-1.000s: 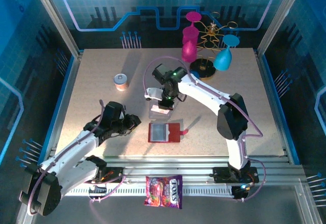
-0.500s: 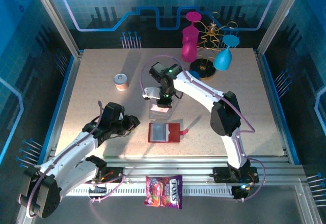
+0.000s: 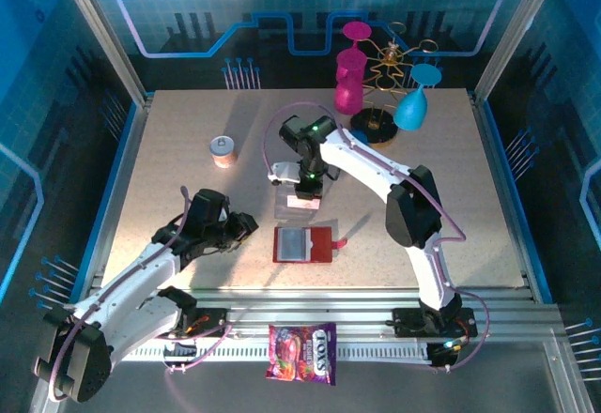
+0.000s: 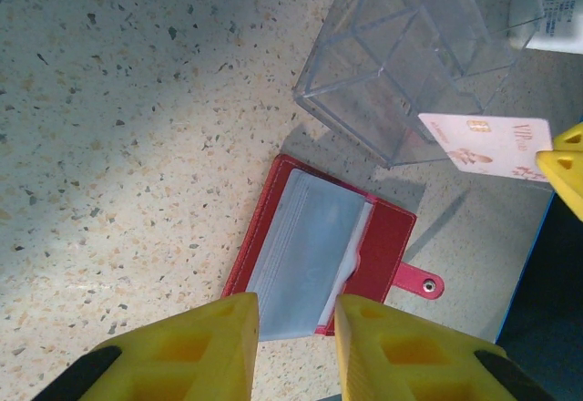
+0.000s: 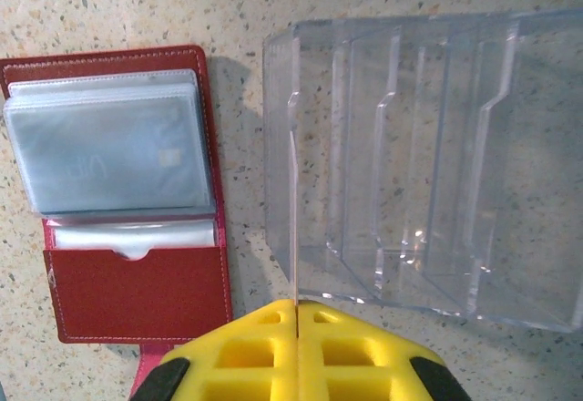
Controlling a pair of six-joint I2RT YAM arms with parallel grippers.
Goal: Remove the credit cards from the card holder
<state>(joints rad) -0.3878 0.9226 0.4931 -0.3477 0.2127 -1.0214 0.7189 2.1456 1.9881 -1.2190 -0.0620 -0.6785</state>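
1. Starting at the right gripper (image 5: 296, 314): the yellow fingers are pressed flat together on a pinkish-white credit card (image 4: 487, 141), pinched by one short end. From its own wrist cam the card is edge-on, just a thin line running up over the clear acrylic tray (image 5: 419, 146).
2. On the left gripper (image 4: 296, 337) the fingers sit a bit apart with nothing between them. It hovers over bare table to the left of the card holder (image 4: 387, 246), not touching it as far as I can tell.
3. The card holder lies open and flat on the table (image 3: 188, 150), just beside the tray on the near side. Another card (image 5: 109, 159) looks tucked behind the top clear sleeve, so I'd say the job isn't finished.
4. What could bite: the held card is thin, stiff and slick, and it's gripped at one end only. If it lands on top of one of the dividers instead of in a slot, it could twist in the fingers or pop out.
5. The tray looks like light plastic, so a nudge might skate it across the table.
6. The sleeves look floppy. Pulling the next card could drag the whole wallet up unless something pins it down.
7. Materials: the cover is red, stitched and leathery-looking, with a snap tab. The sleeves are greyish and cloudy. The tray is hard and glossy with stepped dividers. The tabletop is matte with a speckled stone look.
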